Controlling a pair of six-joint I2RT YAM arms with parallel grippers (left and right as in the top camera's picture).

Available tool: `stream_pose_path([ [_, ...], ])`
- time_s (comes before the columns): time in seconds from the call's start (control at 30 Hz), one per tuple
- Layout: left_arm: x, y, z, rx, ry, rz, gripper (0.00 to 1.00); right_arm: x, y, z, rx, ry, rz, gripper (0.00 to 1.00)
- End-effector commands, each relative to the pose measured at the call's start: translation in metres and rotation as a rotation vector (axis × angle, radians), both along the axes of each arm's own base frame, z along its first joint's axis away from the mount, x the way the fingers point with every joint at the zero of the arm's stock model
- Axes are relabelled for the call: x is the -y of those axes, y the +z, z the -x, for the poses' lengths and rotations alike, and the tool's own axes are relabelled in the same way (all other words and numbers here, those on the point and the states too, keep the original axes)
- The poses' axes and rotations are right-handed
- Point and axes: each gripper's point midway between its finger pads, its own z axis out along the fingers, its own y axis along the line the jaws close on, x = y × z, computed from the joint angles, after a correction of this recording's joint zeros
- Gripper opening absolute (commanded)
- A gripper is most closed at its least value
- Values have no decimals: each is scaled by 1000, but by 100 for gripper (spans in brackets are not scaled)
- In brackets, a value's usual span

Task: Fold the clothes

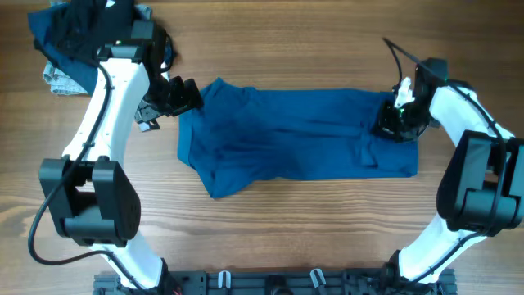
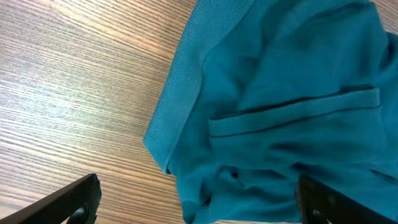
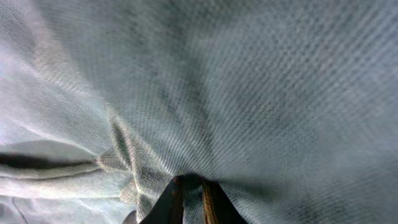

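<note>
Nearest: strip of bare table (image 1: 286, 221). Mid-table: blue shirt (image 1: 295, 135), mostly flat but rumpled, stretched between both arms. Long axis left to right across the table, short axis near to far. Near-left corner sagging toward the near edge, so outline skewed, not yet square.

Right end: right gripper (image 1: 395, 123) down on the cloth near the far-right corner. In the wrist view, fingertips (image 3: 177, 200) almost together with puckers of fabric running into them. Read as pinched on the shirt, likely to pin or pull that end taut.

Left end: left gripper (image 1: 187, 96) held above the far-left corner, fingers (image 2: 68, 199) spread wide, straddling the ribbed edge (image 2: 180, 81), holding nothing. Probably lined up to take that corner. Ribbed band at this end, so hem or cuff pointing left; collar end impossible to tell.

Folding judged barely begun, flattening stage.

Far-left corner: heap of dark and pale clothes (image 1: 70, 41), well apart from the shirt, partly hidden under the left arm.
</note>
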Motion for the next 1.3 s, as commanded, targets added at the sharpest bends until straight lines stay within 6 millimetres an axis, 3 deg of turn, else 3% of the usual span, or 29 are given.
stream_pose_path([
  [0.0,-1,4,1,9,2,12,100,-11,-9,13,-13,-3,-43,12],
  [0.07,-1,4,1,9,2,12,100,-11,-11,16,-19,-5,-38,4],
  [0.13,-1,4,1,10,2,12,100,-6,-4,11,-5,-6,-10,4],
  [0.23,-1,4,1,9,2,12,100,-3,39,-7,78,-2,4,5],
  [0.3,-1,4,1,10,2,12,100,2,80,-20,165,15,23,17],
  [0.33,-1,4,1,10,2,12,100,10,106,-25,221,20,56,41],
  [0.37,-1,4,1,10,2,12,100,23,120,-26,243,3,104,57],
  [0.47,-1,4,1,9,2,12,100,65,138,-20,263,-66,196,81],
  [0.6,-1,4,-1,17,2,12,100,99,119,-6,252,48,191,93],
  [0.7,-1,4,-2,21,2,13,100,118,90,-3,237,21,113,98],
  [0.73,-1,4,-2,20,2,13,100,119,76,1,230,62,53,98],
  [0.83,-1,4,-2,20,2,12,100,108,60,1,275,114,-111,98],
  [1.0,-1,4,-1,17,2,13,100,102,17,7,215,135,-218,98],
  [1.27,-1,4,-1,18,2,12,100,83,-1,11,212,164,-350,98],
])
